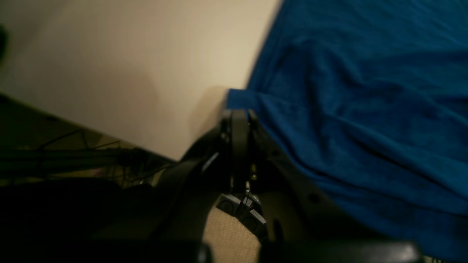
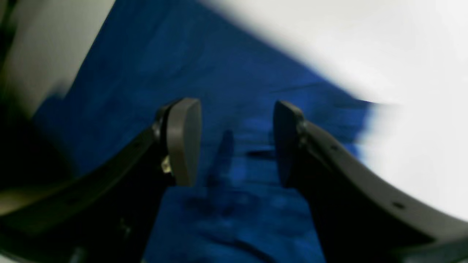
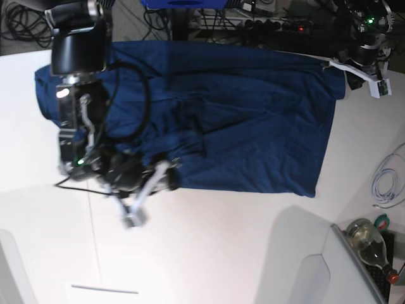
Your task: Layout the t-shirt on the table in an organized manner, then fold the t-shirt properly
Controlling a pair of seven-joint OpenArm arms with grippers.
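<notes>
The t-shirt (image 3: 240, 126) lies spread nearly flat on the table (image 3: 209, 253), lightly wrinkled; laying out looks almost done, and no fold shows yet. Its long axis runs from one hand to the other. The left hand (image 1: 237, 113) is clamped shut on a corner of the cloth at the table's edge. The right hand (image 2: 237, 142) hangs above the opposite end, jaws apart and holding nothing, blue fabric directly beneath.

Blk arms (image 3: 77, 44), looped cables, blk end effector fingers (image 2: 182, 140).
</notes>
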